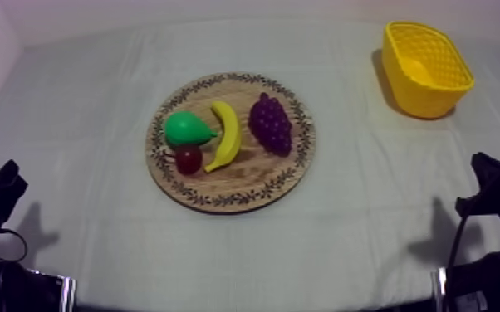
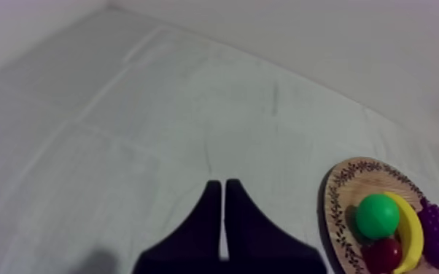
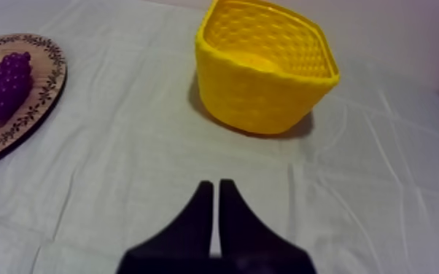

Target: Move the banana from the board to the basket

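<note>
Where the banana [image 1: 225,135] lay: near the middle of the wooden board [image 1: 245,178], curving from 12 o'clock down to 7 o'clock, not yet lifted.
Neighbours: the pear [image 1: 187,129] sat at the banana's 9 o'clock with its tip seemingly against it. The small red fruit [image 1: 189,158] sat at 8 o'clock, close on the lower end. The bunch of grapes [image 1: 271,123] sat at 3 o'clock, just beside it.
Yellow basket [image 1: 419,98]: at the board's 2 o'clock, well apart, upright, with nothing seen inside.
Left end effector [image 2: 223,182]: low at the desk's [image 1: 95,108] 8 o'clock, fingers pressed into a narrow wedge, gripping nothing.
Right end effector [image 3: 216,183]: low at the desk's 4 o'clock, closed the same way and empty, facing the basket.
Risk: I judged that fingers coming down on this crowded banana could nudge the pear or the red fruit, or catch the grapes. A grip too near one tip could let the curved fruit swing or slip out.
In the way: only the crowding fruit, since the cloth between board and basket lay bare.
</note>
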